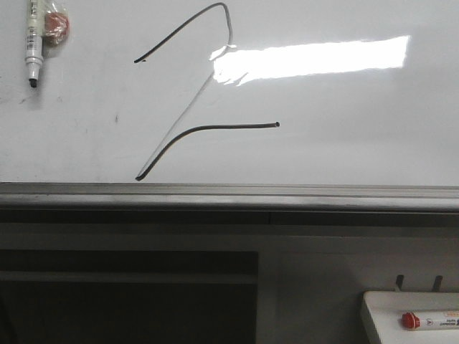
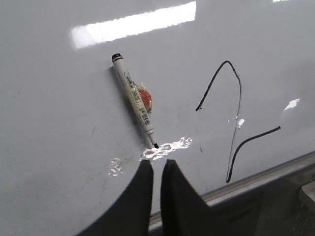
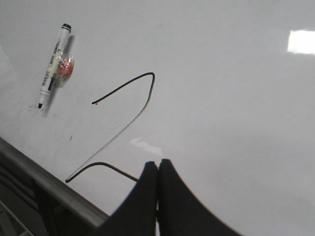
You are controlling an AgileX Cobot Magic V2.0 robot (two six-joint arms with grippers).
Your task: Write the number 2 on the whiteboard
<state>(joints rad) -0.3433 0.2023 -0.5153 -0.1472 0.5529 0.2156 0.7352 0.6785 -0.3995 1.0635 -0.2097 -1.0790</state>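
Hands, left [image 2: 156,167] slightly open and right [image 3: 158,169] pinched closed, we see empty before the whiteboard [image 1: 344,143] bearing the 2 [image 1: 188,107].

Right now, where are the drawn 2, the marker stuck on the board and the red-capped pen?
2 [image 1: 215,128]: front view, base stroke.
marker [image 1: 33,36]: front view, barrel.
red-capped pen [image 1: 410,320]: front view, red cap.

A white tray [image 1: 373,315] sits before a dark recessed shelf [image 1: 129,294].
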